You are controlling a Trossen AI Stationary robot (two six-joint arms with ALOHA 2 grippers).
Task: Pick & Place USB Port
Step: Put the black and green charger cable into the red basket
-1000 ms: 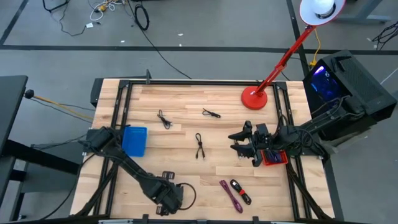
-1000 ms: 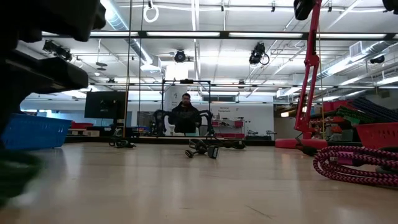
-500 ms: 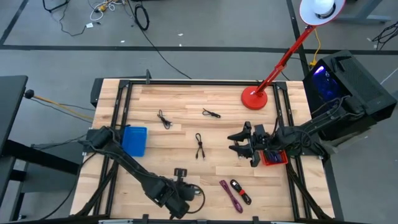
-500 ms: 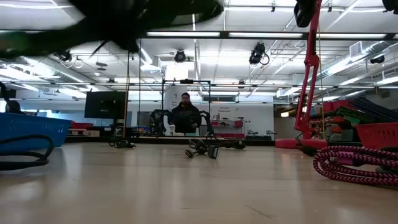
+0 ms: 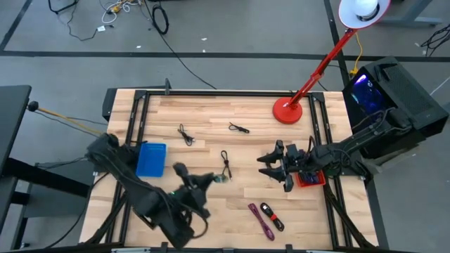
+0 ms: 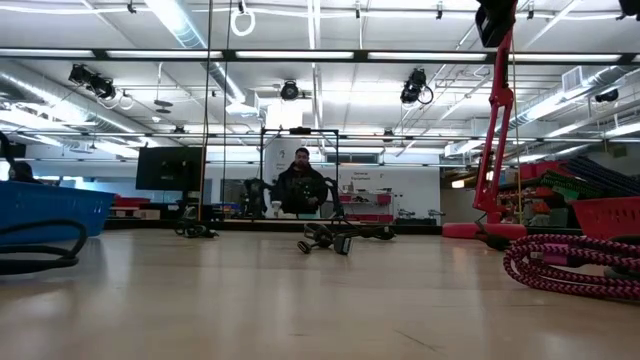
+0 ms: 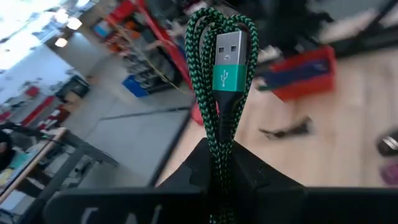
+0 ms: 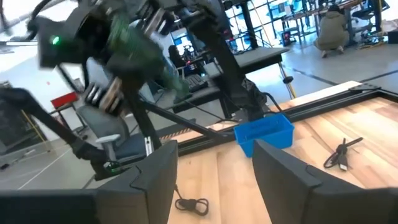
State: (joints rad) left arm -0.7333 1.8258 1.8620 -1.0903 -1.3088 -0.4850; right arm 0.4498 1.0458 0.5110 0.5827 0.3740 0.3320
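Gripping a green braided USB cable (image 7: 219,93) between its clenched fingers, the left gripper (image 5: 211,180) is hanging above the middle of the table (image 5: 204,116), with the cable's plug (image 7: 227,51) sticking out past the fingertips. The blue basket (image 5: 150,159) is sitting to its left, near the left edge. The right gripper (image 5: 271,166) is waiting over the right side, fingers spread and holding nothing, beside the red bin (image 5: 309,178). A magenta cable (image 5: 259,220) is lying near the front edge.
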